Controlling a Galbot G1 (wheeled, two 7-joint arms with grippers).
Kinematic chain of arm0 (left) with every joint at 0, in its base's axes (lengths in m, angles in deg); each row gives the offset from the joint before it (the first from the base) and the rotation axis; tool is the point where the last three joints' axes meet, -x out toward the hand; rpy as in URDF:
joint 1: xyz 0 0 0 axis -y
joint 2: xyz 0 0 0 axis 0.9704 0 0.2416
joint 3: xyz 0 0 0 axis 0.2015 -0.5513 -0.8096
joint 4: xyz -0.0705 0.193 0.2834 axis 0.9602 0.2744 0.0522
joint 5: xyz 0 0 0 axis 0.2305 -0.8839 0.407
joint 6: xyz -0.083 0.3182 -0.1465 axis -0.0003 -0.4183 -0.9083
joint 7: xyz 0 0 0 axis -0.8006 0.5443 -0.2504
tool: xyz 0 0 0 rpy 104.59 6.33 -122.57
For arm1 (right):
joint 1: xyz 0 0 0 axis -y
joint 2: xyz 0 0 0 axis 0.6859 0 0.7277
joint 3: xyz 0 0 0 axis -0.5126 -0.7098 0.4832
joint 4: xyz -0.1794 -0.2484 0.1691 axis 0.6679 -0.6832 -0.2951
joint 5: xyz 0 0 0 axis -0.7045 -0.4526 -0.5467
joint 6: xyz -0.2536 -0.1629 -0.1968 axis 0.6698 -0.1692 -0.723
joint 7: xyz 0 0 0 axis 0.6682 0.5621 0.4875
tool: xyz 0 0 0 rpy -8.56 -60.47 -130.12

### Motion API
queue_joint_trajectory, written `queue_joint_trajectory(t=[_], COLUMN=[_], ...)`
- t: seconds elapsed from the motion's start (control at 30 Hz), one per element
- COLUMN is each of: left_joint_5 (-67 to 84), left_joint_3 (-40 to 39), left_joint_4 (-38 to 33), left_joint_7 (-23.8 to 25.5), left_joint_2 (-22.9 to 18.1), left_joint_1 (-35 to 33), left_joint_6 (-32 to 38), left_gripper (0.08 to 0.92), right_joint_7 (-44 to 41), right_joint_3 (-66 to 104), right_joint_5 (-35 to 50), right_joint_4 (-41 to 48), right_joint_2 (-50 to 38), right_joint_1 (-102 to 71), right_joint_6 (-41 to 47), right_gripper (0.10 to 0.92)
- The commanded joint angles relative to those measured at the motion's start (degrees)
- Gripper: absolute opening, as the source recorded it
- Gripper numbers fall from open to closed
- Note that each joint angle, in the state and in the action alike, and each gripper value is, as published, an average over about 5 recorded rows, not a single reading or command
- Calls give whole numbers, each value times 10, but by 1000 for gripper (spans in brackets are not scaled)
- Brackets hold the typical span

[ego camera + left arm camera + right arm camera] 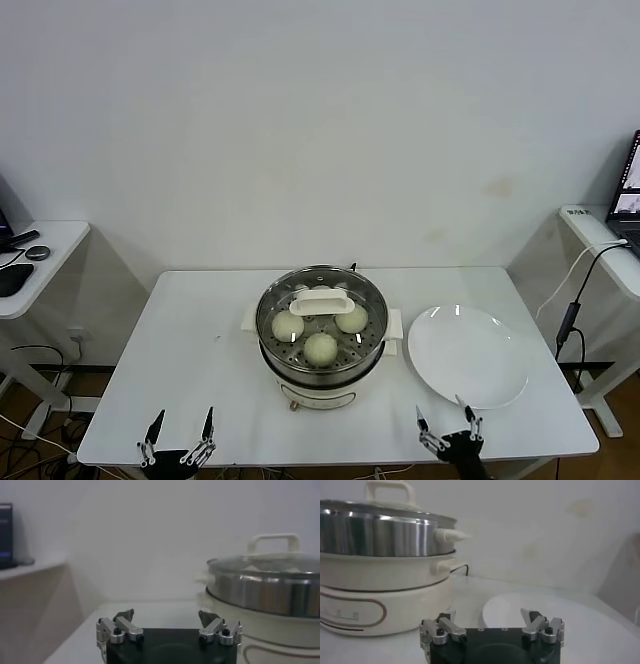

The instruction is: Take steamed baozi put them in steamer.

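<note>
Three steamed baozi [320,347] show plainly through the glass lid [322,297] of the steamer [321,372], resting on its perforated tray — one at about 6 o'clock, one at 9 o'clock and one at 3 o'clock inside the pot; a fourth pale shape sits behind the lid's white handle near 12 o'clock, too hidden to be sure of. The steamer stands at the middle of the white table [190,360], its lid seated on the rim. Just beside it, at 3 o'clock from the pot, lies a flat white plate [467,356], bare. The left gripper [180,432] hangs at the near table edge, around 7 o'clock from the steamer and well apart from it, fingers spread wide and holding nothing; its wrist view shows the same wide gap with the pot's steel wall off to one side. The right gripper [447,428] hovers at the near edge too — roughly 5 o'clock from the steamer, just at the near rim of the plate — fingers likewise spread and empty.
</note>
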Motion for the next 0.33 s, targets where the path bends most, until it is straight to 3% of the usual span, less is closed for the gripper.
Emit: queue_joint_trajectory(t=[0.03, 0.33], left_joint_5=[45, 35], left_joint_3=[23, 23], left_joint_4=[25, 32], left_joint_7=[22, 34], left_joint_2=[-1, 6], left_joint_1=[-17, -6], left_joint_6=[9, -1], left_gripper=[823, 823], right_joint_7=[0, 5], right_joint_3=[-26, -29], right_joint_5=[25, 12], right_joint_4=[-26, -22], right_joint_2=[-9, -6], right_joint_1=[-31, -34], right_joint_6=[25, 19], right_gripper=[823, 823])
